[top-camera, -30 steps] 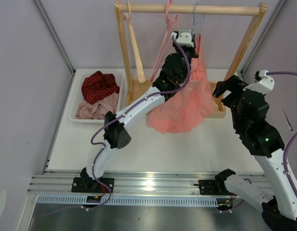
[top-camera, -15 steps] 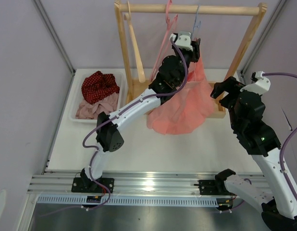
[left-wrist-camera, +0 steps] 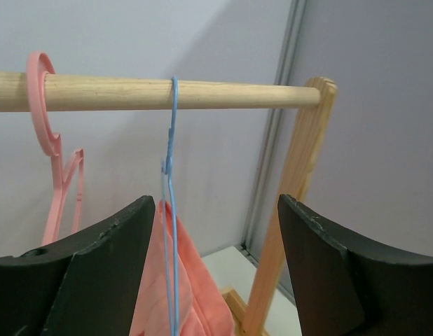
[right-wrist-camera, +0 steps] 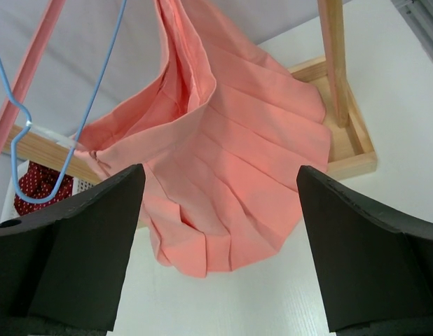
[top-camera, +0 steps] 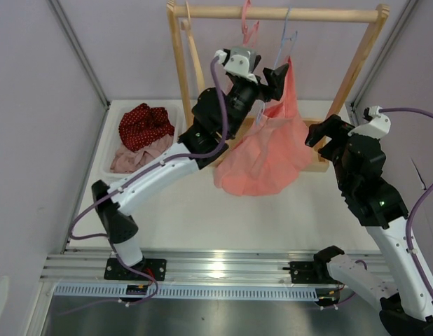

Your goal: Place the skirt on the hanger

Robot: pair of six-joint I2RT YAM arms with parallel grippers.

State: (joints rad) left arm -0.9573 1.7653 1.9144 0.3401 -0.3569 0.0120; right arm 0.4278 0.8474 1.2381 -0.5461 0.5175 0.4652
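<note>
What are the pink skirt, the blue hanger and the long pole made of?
The skirt looks like soft matte cloth; it folds into pleats. The hanger seems thin plastic or coated wire. The pole looks like bare wood, showing grain.

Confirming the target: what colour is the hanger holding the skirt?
Pale blue hanger; left wrist view.

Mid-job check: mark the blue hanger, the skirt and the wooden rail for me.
the blue hanger (left-wrist-camera: 173, 210), left wrist view, on its thin neck below the hook.
the skirt (right-wrist-camera: 230, 182), right wrist view, on the middle pleats.
the wooden rail (left-wrist-camera: 223, 94), left wrist view, on the bare rod right of the hook.
</note>
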